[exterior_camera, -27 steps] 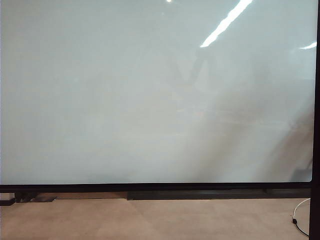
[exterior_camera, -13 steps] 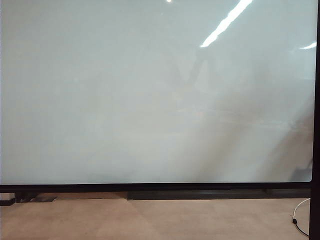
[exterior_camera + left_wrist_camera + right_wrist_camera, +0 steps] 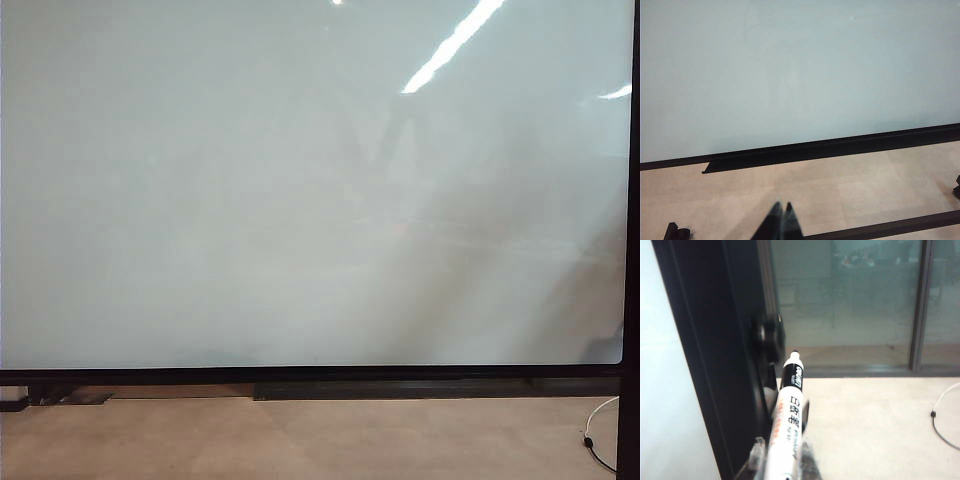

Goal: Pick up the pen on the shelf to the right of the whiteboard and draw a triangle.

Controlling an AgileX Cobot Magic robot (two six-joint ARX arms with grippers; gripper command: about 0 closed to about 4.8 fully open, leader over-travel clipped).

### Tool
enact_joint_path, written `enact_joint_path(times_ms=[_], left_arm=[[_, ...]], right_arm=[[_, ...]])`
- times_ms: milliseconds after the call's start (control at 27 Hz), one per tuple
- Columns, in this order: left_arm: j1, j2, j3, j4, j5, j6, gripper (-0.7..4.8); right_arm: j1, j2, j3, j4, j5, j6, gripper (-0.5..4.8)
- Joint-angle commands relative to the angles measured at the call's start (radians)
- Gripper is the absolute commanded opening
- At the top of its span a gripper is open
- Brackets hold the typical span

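Right pincer grips pen — left pincer closed.

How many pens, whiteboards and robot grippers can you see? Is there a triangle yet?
pen: 1, standing between the right gripper's fingers
whiteboard: 1, nothing drawn on it
grippers: 2, the left gripper shut near the floor, the right gripper beside the board's black frame
triangle: 0
Total: 4
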Motion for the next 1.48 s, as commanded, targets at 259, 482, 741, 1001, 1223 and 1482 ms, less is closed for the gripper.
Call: enact_joint_path(times_ms=[259, 482, 741, 1001, 1223, 1482], left_arm=[[0.000, 0.001, 0.003, 0.005, 0.003, 0.001, -0.05], [0.000, 0.001, 0.003, 0.005, 0.003, 0.001, -0.05], [0.000, 0.001, 0.003, 0.005, 0.003, 0.001, -0.05], [0.000, 0.001, 0.003, 0.005, 0.003, 0.001, -0.05], [0.000, 0.001, 0.003, 0.005, 0.003, 0.001, -0.05], [0.000, 0.001, 0.003, 0.005, 0.003, 0.001, -0.05]], right_arm=[[-0.077, -0.091, 0.008, 0.000, 0.018, 0.001, -0.02], [-0.176, -0.184, -0.014, -0.124, 0.017, 0.008, -0.04], [-0.192, -0.537, -0.176, -0.342, 0.177, -0.026, -0.05], [-0.032, -0.924, -0.224, -0.730, 0.391, -0.107, -0.05], [0.228, -1.136, -0.224, -0.922, 0.529, -0.133, -0.05], [0.695, -1.325, -0.224, -1.083, 0.838, -0.149, -0.05]])
